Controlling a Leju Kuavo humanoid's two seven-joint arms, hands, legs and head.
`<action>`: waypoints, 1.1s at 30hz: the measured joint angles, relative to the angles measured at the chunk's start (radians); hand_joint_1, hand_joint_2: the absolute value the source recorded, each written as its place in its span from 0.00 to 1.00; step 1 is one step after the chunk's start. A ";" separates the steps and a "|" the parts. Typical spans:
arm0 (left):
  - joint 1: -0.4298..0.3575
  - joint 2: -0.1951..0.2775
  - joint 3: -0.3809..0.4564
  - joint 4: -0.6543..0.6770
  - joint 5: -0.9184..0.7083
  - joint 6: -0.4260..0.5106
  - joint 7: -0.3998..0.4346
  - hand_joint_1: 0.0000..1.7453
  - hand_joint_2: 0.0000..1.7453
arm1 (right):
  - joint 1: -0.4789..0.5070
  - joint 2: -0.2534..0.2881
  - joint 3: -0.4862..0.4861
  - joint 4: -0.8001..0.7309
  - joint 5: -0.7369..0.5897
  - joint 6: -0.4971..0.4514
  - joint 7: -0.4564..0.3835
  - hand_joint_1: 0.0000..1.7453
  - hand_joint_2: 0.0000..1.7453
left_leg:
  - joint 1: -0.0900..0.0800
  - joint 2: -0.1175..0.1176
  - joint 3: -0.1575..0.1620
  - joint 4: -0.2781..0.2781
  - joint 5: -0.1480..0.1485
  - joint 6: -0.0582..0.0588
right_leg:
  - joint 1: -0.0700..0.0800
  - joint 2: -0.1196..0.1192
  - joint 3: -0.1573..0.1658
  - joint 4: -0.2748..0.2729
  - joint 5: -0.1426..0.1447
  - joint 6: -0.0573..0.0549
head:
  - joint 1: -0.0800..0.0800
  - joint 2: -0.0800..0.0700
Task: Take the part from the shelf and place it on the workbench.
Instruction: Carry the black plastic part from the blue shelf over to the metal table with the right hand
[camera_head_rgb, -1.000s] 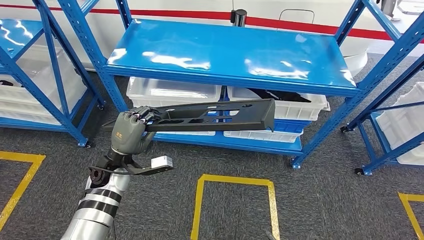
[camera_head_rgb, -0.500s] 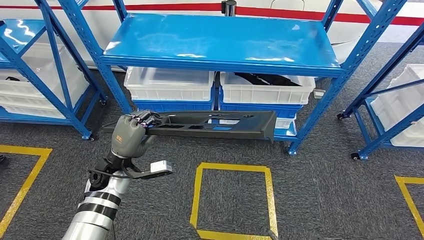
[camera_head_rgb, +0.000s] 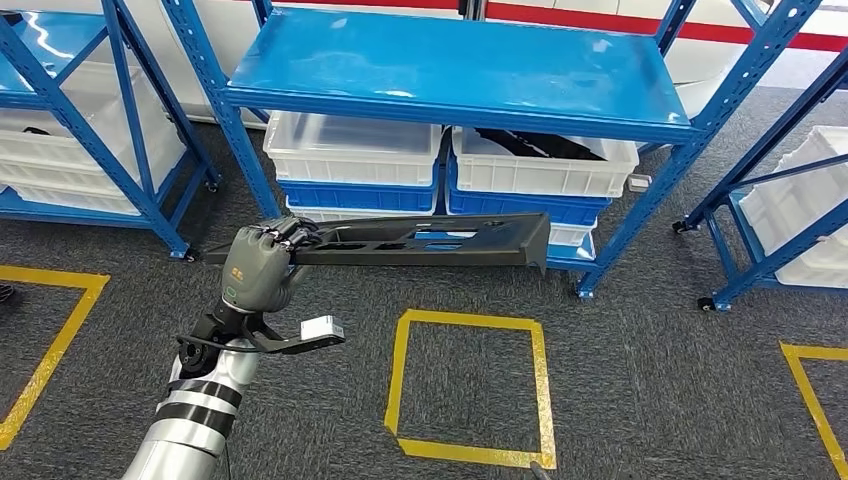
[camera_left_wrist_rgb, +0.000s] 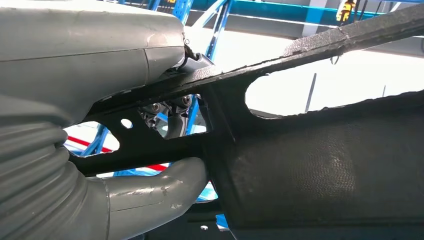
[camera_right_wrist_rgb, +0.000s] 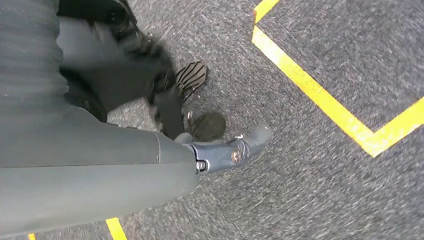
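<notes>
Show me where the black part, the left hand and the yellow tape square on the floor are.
black part (camera_head_rgb: 440, 238), head view, middle of its long flat body.
left hand (camera_head_rgb: 258, 265), head view, back of the hand gripping the part's end.
yellow tape square (camera_head_rgb: 466, 320), head view, its far edge.

part (camera_head_rgb: 420, 240): matt black, looks like moulded plastic; the left wrist view shows a fine woven grain and rough, crumbly cut edges
left hand (camera_head_rgb: 258, 265): matt grey shell with a ribbed soft-looking cover, thumb scuffed, fingers darker
left arm (camera_head_rgb: 195, 420): brushed silver metal with black bands
right hand (camera_right_wrist_rgb: 100, 165): smooth grey casing, dull sheen
shelf (camera_head_rgb: 450, 70): blue painted metal, glossy, with bright glare
bins (camera_head_rgb: 350, 150): translucent white plastic
floor (camera_head_rgb: 650, 380): grey carpet, coarse and matt
floor tape (camera_head_rgb: 470, 385): yellow, smooth
</notes>
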 joint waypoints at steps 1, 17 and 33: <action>0.000 0.000 0.000 0.000 0.000 0.000 0.000 1.00 1.00 | -0.002 -0.001 0.000 0.000 0.000 0.000 0.000 0.00 1.00 | -0.001 0.000 -0.006 0.000 0.008 -0.006 | 0.001 0.001 0.046 -0.067 0.013 0.000 | 0.000 0.000; 0.000 -0.001 0.000 0.003 0.014 0.000 -0.002 1.00 1.00 | -0.004 -0.001 0.000 0.000 0.001 -0.001 0.000 0.00 1.00 | -0.004 -0.001 0.094 0.036 -0.098 -0.035 | 0.014 0.001 0.008 -0.134 0.099 -0.054 | -0.010 0.000; -0.002 -0.003 0.000 0.007 0.036 0.000 -0.011 1.00 1.00 | -0.010 -0.004 0.002 0.000 0.002 -0.003 0.000 0.00 1.00 | -0.003 0.006 0.015 -0.019 0.007 -0.019 | -0.008 0.006 0.080 -0.135 0.036 0.019 | -0.005 0.000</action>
